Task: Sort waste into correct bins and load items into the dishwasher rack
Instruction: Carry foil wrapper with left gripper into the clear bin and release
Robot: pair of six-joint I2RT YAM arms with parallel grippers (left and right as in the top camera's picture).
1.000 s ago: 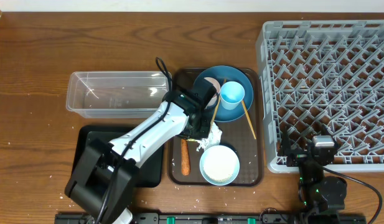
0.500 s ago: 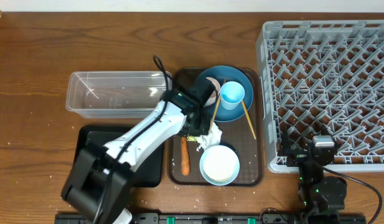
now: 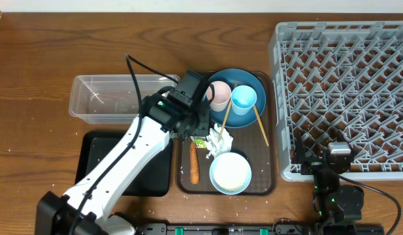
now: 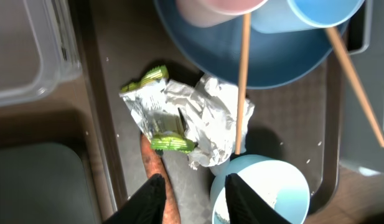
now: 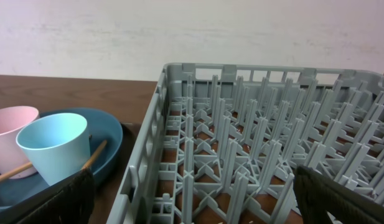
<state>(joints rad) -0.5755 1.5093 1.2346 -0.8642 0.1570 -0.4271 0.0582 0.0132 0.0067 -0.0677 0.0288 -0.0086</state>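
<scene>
My left gripper (image 3: 196, 129) is open and empty, hovering over the brown serving tray (image 3: 272, 171). In the left wrist view its fingers (image 4: 195, 200) straddle bare tray between the orange carrot (image 4: 155, 167) and the pale bowl (image 4: 276, 190). The crumpled white-and-green wrapper (image 4: 179, 118) lies just ahead, untouched; it also shows overhead (image 3: 217, 139). White rice sits in the bowl (image 3: 230, 172). The pink cup (image 3: 219, 94) and light-blue cup (image 3: 244, 99) stand on the blue plate (image 3: 253, 81). My right gripper (image 5: 192, 205) is open and empty by the rack's (image 3: 345, 78) front-left corner.
Two wooden chopsticks (image 3: 225, 115) (image 3: 261, 126) lean off the plate across the tray. The clear tub (image 3: 116, 98) is left of the tray, and the black tray (image 3: 152, 171) is below it, partly under my left arm. The carrot (image 3: 194, 163) lies by the tray's left rim.
My left gripper has risen and pulled back up-left off the wrapper, which stays on the tray, now uncovered. The right arm has not moved.
</scene>
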